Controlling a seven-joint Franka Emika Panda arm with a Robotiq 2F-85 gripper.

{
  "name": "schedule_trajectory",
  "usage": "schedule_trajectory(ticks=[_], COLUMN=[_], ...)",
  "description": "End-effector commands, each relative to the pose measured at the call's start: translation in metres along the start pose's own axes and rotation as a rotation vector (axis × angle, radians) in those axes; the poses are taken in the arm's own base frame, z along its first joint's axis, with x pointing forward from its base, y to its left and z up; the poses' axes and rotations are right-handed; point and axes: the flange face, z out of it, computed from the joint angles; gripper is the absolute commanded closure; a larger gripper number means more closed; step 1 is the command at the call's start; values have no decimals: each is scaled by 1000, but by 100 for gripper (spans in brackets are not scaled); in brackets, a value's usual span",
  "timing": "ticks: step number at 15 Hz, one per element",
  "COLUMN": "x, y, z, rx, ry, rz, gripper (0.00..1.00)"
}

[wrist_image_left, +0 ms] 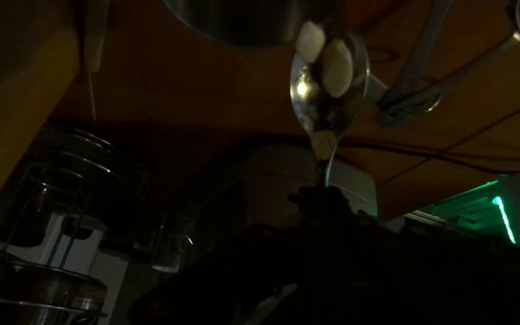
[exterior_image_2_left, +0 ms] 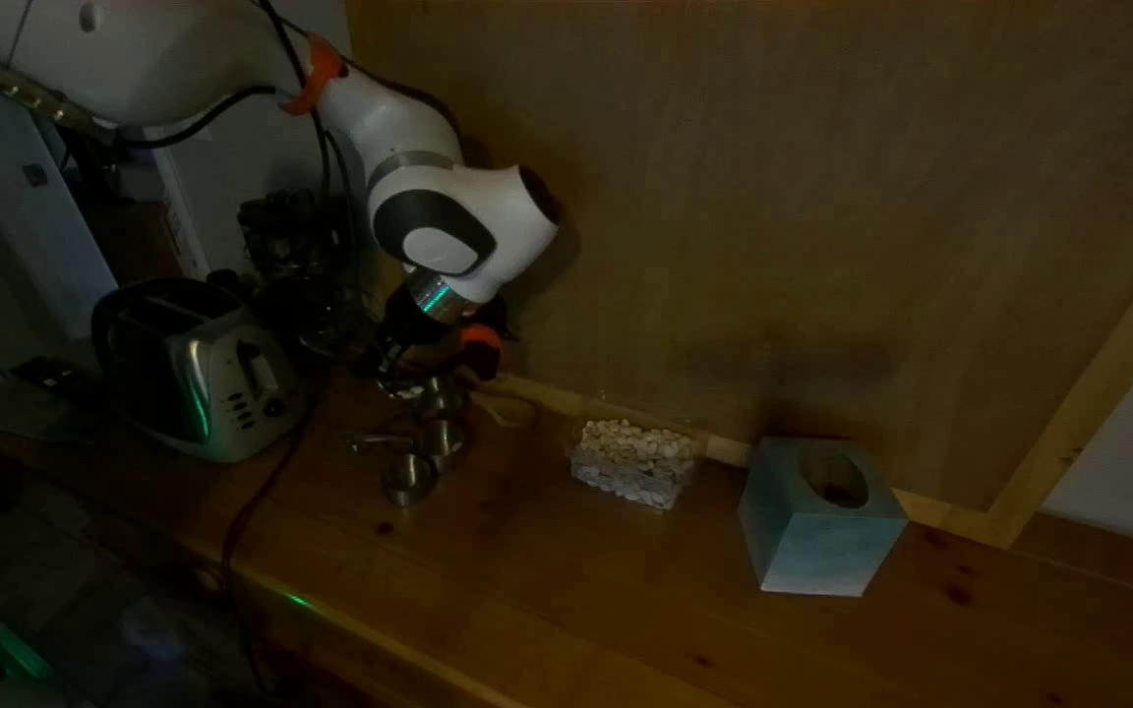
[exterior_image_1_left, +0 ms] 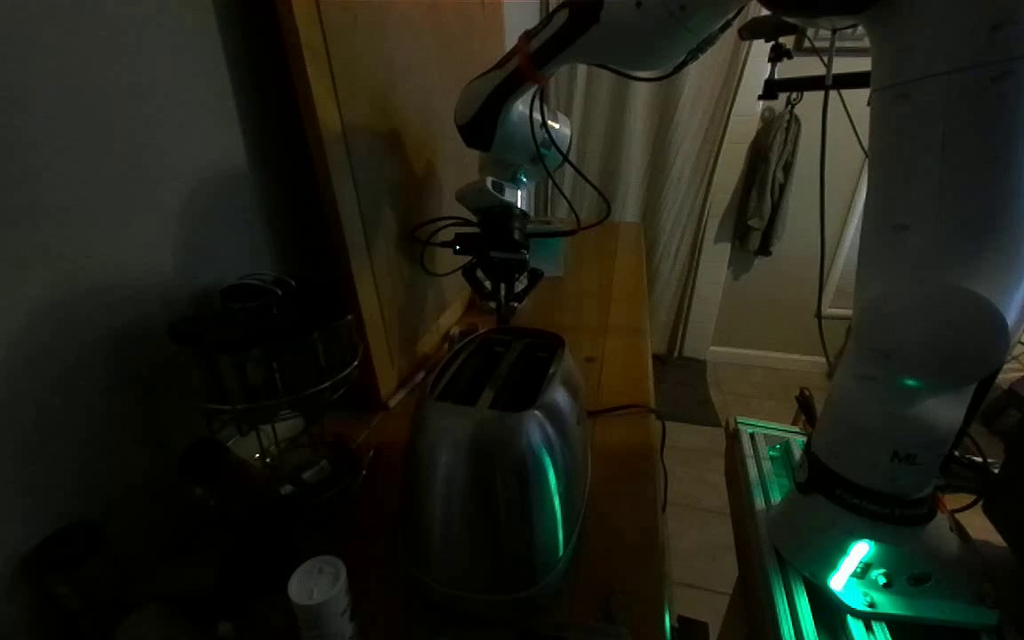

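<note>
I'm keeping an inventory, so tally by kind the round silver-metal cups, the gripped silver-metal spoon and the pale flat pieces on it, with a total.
Round silver-metal cups: 3 visible
Silver-metal spoon in the gripper: 1
Pale flat pieces on the spoon: 3 visible
Total: 7

wrist view | spoon [wrist_image_left: 325, 110]: handle end hidden past hand [wrist_image_left: 322, 194] | metal cup [wrist_image_left: 246, 20]: cropped above
</note>
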Motion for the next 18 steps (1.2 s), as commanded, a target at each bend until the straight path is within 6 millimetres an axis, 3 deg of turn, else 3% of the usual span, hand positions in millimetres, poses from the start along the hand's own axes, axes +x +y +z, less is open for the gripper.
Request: schedule_trajectory(ticks=[1, 8, 14, 18], x=[4, -12, -12, -20], y=[11, 2, 7, -9], z=[-10, -11, -8, -11], rx=[-25, -89, -98, -103], ry=[-60, -71, -49, -80], rz=[-62, -30, -45, 6], gripper=[98, 98, 98, 98])
